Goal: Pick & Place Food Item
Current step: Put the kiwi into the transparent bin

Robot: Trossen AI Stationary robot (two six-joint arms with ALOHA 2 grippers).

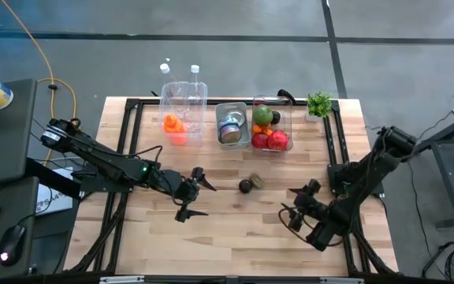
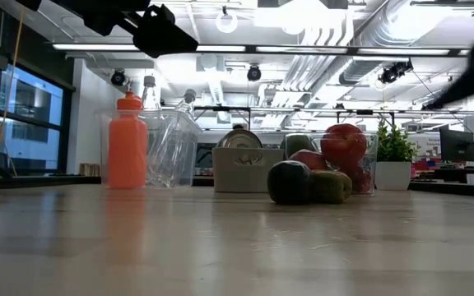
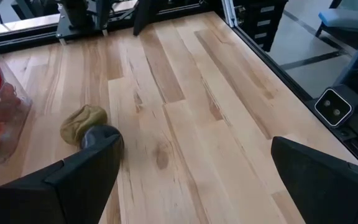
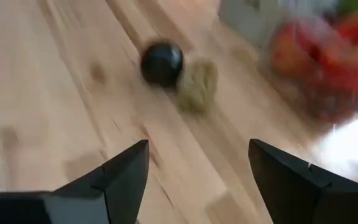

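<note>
A dark round fruit (image 1: pixel 245 186) and an olive-brown food item (image 1: pixel 257 181) lie side by side, touching, on the wooden table (image 1: pixel 235 237) near its middle. The low view shows the dark fruit (image 2: pixel 290 182) and the olive item (image 2: pixel 332 186) resting on their undersides. My left gripper (image 1: pixel 203 199) hovers open to their left, pointing at them. In the left wrist view the dark fruit (image 3: pixel 102 135) is partly hidden behind one finger. My right gripper (image 1: pixel 288 207) hovers open to their right and nearer the front edge. Its own view shows both foods (image 4: pixel 161 62) ahead of the spread fingers.
Along the far edge stand a clear bin with an orange bottle (image 1: pixel 175 126), a bin with a tin can (image 1: pixel 231 128), a bin of red and green fruit (image 1: pixel 270 130) and a small potted plant (image 1: pixel 319 103). Bare wood lies along the near edge.
</note>
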